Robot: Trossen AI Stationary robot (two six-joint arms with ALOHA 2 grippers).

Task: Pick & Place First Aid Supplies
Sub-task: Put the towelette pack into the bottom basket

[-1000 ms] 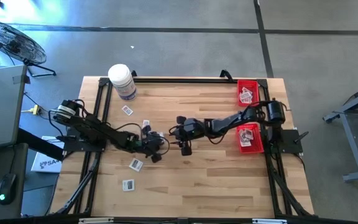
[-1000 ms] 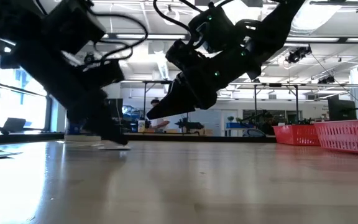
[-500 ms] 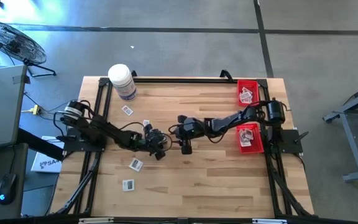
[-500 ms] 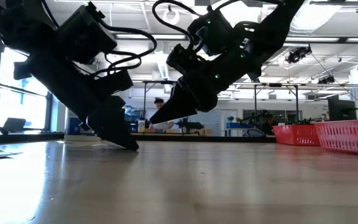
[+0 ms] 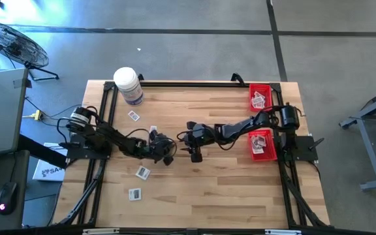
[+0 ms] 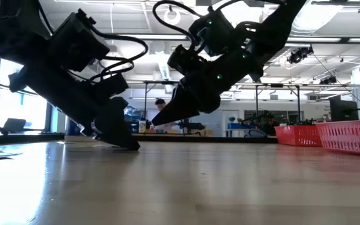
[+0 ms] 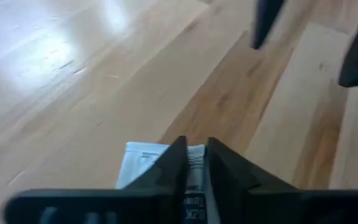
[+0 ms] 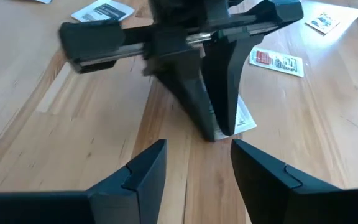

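Left wrist view, lower centre: the left gripper (image 7: pixel 193 163) is closing on a white packet (image 7: pixel 143 163) nearly flat on the table (image 7: pixel 73 74), best lifted straight up without dragging, while the right gripper (image 8: pixel 194 165) waits wide apart and empty.

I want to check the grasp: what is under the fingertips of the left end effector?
A small white printed packet lies on the wooden table there; the left end effector has its fingers nearly together on it. The fingers cover the packet's middle, so most of its print is hidden.
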